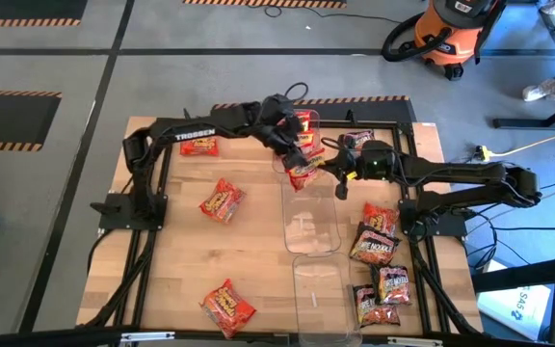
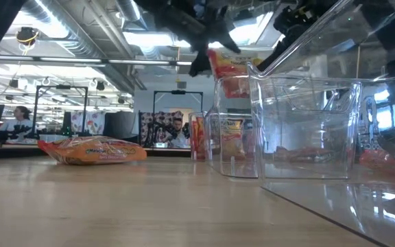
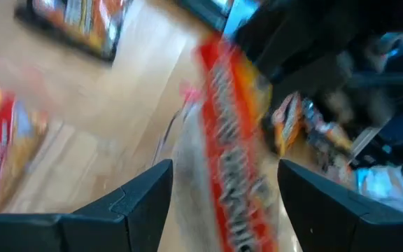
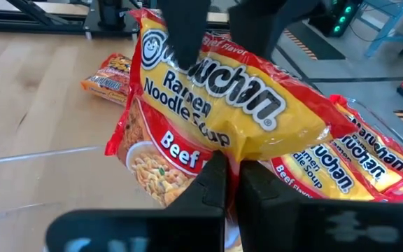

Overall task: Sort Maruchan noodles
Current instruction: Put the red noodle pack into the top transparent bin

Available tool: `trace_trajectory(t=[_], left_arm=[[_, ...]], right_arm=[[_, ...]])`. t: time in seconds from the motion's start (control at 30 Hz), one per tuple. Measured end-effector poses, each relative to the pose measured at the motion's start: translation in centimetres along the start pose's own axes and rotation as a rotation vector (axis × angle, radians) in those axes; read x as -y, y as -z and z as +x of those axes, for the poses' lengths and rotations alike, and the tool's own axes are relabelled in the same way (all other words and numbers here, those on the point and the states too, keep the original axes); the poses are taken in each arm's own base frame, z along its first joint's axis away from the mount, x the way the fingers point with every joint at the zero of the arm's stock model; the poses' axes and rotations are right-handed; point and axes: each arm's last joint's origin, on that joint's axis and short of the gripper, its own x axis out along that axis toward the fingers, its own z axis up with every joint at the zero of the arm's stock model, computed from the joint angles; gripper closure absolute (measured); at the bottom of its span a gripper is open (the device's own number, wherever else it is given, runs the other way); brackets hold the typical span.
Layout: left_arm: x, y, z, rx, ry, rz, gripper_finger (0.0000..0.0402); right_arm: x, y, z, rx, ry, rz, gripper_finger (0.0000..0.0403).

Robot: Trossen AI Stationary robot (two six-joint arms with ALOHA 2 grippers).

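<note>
A red-yellow Maruchan noodles packet (image 1: pixel 303 173) hangs in the air over the far end of a clear bin (image 1: pixel 309 226). It also shows in the low view as a packet (image 2: pixel 229 68) above the bin's rim. My right gripper (image 1: pixel 328 173) reaches in from the table's right and is shut on it. My left gripper (image 1: pixel 295 152) comes from the far left and is open. Its two fingers (image 3: pixel 142 199) stand either side of the packet's other end (image 3: pixel 229 140); whether they touch it I cannot tell. My right gripper pinches the packet's edge (image 4: pixel 219 148), below the word Beef, between its two shut fingers (image 4: pixel 212 183). The fingers come nearly level from the table's right. The packet is lifted clear of table and bin, its printed face toward my right wrist.
Loose packets lie at the far left (image 1: pixel 198 146), middle left (image 1: pixel 222 200) and near left (image 1: pixel 227 306). Several more crowd the right side (image 1: pixel 376 246), and two lie at the far edge (image 1: pixel 358 140). A second clear bin (image 1: pixel 321 294) stands nearer the front edge.
</note>
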Motion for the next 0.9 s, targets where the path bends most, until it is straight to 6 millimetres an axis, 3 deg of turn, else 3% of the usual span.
trace_trajectory(t=[0.23, 0.43, 0.9], left_arm=[[-0.1, 0.2, 1.7, -0.011, 0.022, 0.029, 0.0151], [0.0, 0.4, 1.8, -0.027, 0.026, 0.05, 0.0165], [0.0, 0.5, 1.8, -0.024, 0.014, 0.127, 0.0304]], right_arm=[[0.0, -0.1, 0.0, 0.009, 0.001, 0.004, 0.0403], [0.0, -0.2, 0.0, 0.017, 0.003, 0.005, 0.0403], [0.1, -0.4, 0.0, 0.042, 0.015, 0.068, 0.0388]])
